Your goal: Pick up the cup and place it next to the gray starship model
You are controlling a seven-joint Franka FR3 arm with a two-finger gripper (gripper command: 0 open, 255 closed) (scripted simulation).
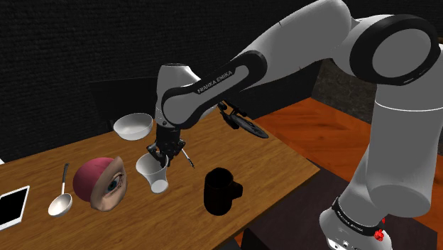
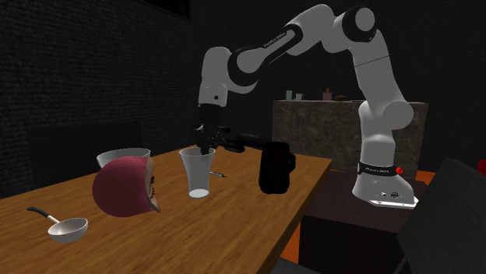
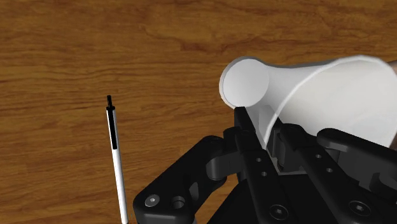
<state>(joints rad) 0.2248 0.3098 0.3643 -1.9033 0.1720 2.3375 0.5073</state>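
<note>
Cup (image 1: 155, 175) wall is clasped between the closed end effector's (image 1: 164, 156) fingers.

Wooden table (image 1: 273, 165) with bowl (image 1: 133, 126), spoon (image 1: 61, 199), doll head (image 1: 99, 182), pen (image 3: 115, 159), black mug (image 1: 220, 190), tablet (image 1: 11, 207), starship model (image 1: 245, 125).

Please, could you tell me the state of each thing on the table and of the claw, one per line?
claw: shut on the rim of the cup.
cup: upright, empty, held at the rim.
bowl: upright, empty.
black mug: upright on the table.
spoon: lying flat, hollow side up.
pen: lying flat.
doll head: resting on the table.
starship model: resting on the table, untouched.
</note>
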